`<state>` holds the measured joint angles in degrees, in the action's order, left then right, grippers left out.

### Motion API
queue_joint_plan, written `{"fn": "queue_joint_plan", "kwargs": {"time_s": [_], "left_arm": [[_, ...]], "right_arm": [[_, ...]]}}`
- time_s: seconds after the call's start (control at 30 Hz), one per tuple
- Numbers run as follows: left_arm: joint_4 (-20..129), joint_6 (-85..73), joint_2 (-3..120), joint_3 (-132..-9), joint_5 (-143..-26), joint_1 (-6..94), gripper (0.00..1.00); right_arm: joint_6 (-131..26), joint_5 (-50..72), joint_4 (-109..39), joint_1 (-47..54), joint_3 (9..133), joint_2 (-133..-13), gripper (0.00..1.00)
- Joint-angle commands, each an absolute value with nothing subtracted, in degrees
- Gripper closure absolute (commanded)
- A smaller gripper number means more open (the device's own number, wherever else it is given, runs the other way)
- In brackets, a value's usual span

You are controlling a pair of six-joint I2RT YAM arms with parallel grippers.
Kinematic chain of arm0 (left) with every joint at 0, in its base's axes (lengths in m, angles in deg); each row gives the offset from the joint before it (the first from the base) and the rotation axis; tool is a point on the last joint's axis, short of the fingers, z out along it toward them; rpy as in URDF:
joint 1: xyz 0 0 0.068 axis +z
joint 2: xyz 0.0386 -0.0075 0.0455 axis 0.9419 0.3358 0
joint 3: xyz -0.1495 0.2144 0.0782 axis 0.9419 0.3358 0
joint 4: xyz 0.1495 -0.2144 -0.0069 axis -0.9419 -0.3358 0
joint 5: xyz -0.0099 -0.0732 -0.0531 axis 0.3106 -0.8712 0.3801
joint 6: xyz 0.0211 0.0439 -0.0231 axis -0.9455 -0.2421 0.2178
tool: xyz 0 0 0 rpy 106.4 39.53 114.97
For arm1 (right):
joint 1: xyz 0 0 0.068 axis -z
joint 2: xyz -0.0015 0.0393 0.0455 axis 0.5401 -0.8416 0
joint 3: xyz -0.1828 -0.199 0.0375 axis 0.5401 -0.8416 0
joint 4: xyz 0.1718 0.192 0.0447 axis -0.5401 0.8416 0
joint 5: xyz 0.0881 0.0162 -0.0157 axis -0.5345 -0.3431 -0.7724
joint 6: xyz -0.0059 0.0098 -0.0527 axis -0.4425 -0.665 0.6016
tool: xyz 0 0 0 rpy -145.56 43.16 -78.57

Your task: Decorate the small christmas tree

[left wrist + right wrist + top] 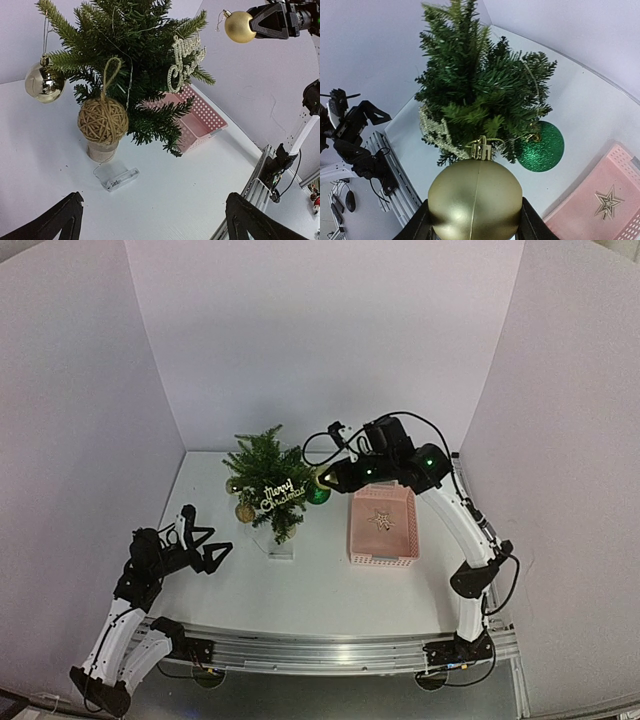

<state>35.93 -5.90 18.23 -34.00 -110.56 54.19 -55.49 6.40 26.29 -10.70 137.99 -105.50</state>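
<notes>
— Where is the tree from our jaws?
— Just ahead of our right gripper, which clamps a gold ball close to the branches. Our left gripper gapes, holding nothing; the tree stands ahead of it, well apart.
— Room to move?
— The table lies open between the left jaws and the trunk; a pink basket sits beside the right jaws.

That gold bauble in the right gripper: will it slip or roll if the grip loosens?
Probably slippery: the gold bauble is smooth, satin-finished and round, pinched at its sides by the right gripper. Set down, it would likely roll. It looks hollow and light, possibly fragile.
</notes>
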Motion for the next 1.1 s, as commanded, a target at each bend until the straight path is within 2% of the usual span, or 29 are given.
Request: {"fn": "queue_joint_plan", "kwargs": {"time_s": [0.0, 0.43, 0.87, 1.07], "left_arm": [[38.94, -5.51, 17.97, -32.37, -109.00, 55.11, 0.01], [39.44, -5.03, 18.29, -28.86, -109.07, 55.19, 0.01], [38.62, -5.30, 17.06, -28.43, -108.53, 55.24, 0.00], [38.54, -5.13, 16.54, -28.41, -108.55, 55.26, 0.00]], "right_arm": [[-53.60, 5.94, 25.23, -8.72, 141.35, -107.14, 0.65], [-53.10, 3.28, 20.86, -7.42, 145.50, -112.12, 0.67], [-53.99, -0.38, 20.75, -7.45, 136.42, -108.01, 0.69], [-54.13, -0.62, 20.67, -7.41, 136.31, -107.20, 0.71]]}}
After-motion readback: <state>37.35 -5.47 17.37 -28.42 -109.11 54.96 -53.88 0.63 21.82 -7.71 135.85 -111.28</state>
